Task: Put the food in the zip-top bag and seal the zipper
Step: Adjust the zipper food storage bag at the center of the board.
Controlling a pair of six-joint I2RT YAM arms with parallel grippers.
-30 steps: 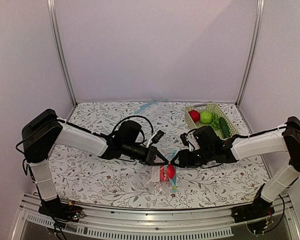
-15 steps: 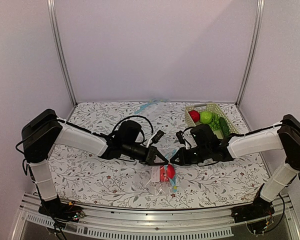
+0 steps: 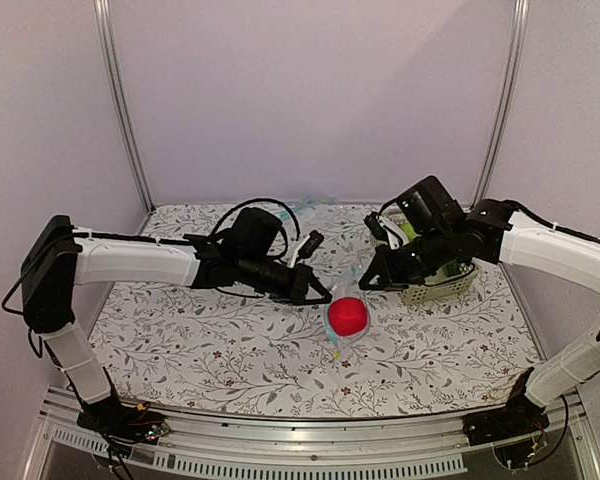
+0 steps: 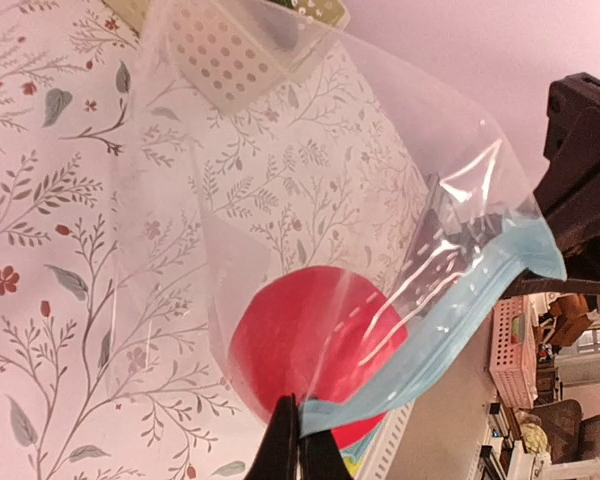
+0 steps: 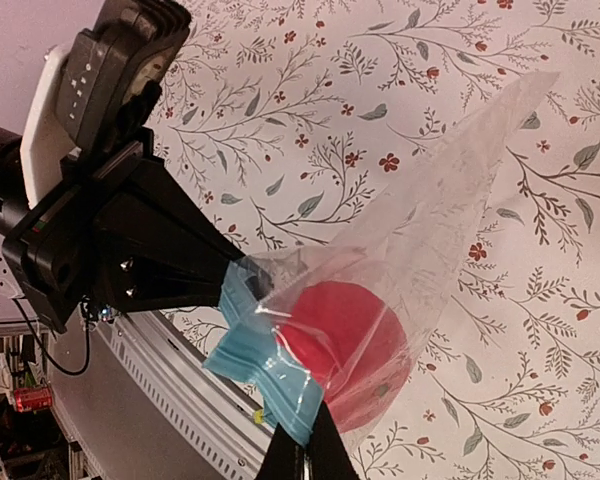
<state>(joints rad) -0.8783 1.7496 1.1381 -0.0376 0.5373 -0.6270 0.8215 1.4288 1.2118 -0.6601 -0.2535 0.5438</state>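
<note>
The zip-top bag [image 3: 338, 338] hangs in the air over the middle of the table, stretched between my two grippers. Inside it sits the food I can see, a round red fruit [image 3: 347, 316] [image 4: 300, 350] [image 5: 345, 340]. My left gripper [image 3: 327, 296] [image 4: 298, 420] is shut on one end of the light blue zipper [image 4: 460, 310] [image 5: 270, 365]. The right gripper [image 3: 364, 284] [image 5: 307, 445] is shut on the other end. Between the two grips the strip sags and folds.
A pale perforated basket [image 3: 436, 287] stands at the right, mostly hidden behind my right arm. Another clear bag with a blue strip [image 3: 300, 208] lies at the back edge. Metal frame posts [image 3: 120, 100] rise at both back corners.
The right gripper has shut on the zipper strip. Both arms have risen and moved back, lifting the bag with the red fruit off the table.
</note>
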